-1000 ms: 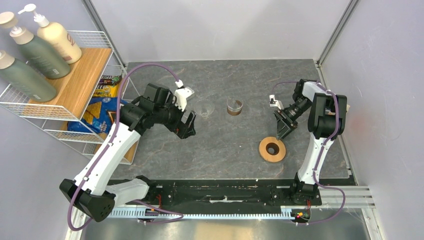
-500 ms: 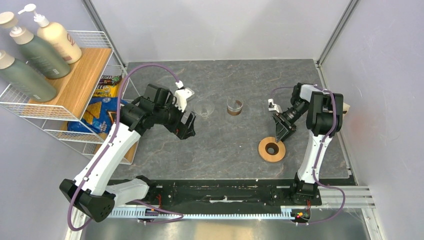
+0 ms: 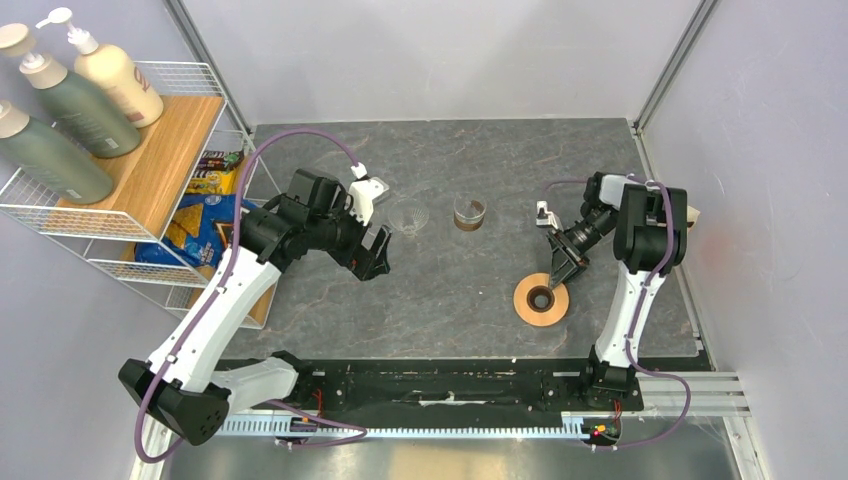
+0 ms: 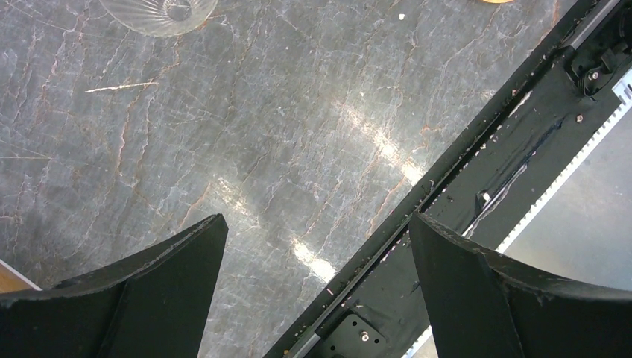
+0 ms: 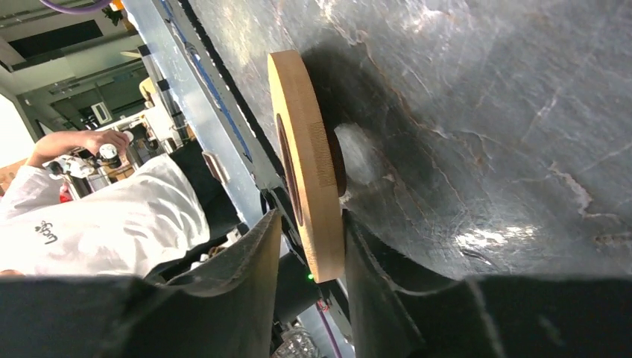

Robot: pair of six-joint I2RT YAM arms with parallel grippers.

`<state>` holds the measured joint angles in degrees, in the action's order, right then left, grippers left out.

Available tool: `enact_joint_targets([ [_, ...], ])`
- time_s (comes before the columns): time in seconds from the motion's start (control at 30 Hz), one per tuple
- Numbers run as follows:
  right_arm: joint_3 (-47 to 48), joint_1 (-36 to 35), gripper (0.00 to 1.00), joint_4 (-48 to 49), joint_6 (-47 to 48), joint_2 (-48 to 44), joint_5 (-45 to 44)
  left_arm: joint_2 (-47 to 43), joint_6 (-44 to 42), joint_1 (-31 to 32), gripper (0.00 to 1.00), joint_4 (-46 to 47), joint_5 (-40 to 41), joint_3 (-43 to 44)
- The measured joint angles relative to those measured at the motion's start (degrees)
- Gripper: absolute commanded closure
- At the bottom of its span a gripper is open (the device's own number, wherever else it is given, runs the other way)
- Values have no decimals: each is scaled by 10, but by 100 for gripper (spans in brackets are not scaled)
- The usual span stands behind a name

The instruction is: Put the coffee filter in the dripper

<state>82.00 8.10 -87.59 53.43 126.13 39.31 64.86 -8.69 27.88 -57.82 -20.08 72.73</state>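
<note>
The dripper's clear ribbed glass cone point(image 3: 409, 218) stands alone on the table, and its rim shows at the top of the left wrist view point(image 4: 160, 11). The flat light-wood ring point(image 3: 541, 300) lies apart, at the front right. My right gripper point(image 3: 553, 272) is low at the ring's far rim. In the right wrist view point(image 5: 309, 220) its jaws straddle the ring's edge point(image 5: 307, 149): one finger touches it, the other stands off with a gap. My left gripper point(image 3: 375, 255) is open and empty point(image 4: 314, 224), just left of the glass cone. The coffee filter is out of view.
A short glass cup with a brown band point(image 3: 468, 212) stands mid-table. A wire rack point(image 3: 120, 190) with bottles and snack bags is at the left. Something tan point(image 3: 692, 215) peeks from behind the right arm. The black base rail point(image 3: 450, 385) runs along the near edge.
My right gripper has moved slightly nearer onto the wood ring's far rim. The ring has slid slightly left. The left arm has not moved.
</note>
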Motion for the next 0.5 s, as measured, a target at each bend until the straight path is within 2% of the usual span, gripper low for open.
enact_joint_targets([
  [0.1, -1, 0, 74, -1, -1, -12, 13, 0, 0, 0, 0, 0, 0, 0],
  [0.2, -1, 0, 93, -2, -1, -32, 26, 0, 0, 0, 0, 0, 0, 0],
  [0.27, -1, -1, 100, -4, -3, -46, 35, 0, 0, 0, 0, 0, 0, 0],
  [0.5, 9, -1, 100, -3, -24, -115, 105, -5, -3, 0, 0, -5, 16, 1],
])
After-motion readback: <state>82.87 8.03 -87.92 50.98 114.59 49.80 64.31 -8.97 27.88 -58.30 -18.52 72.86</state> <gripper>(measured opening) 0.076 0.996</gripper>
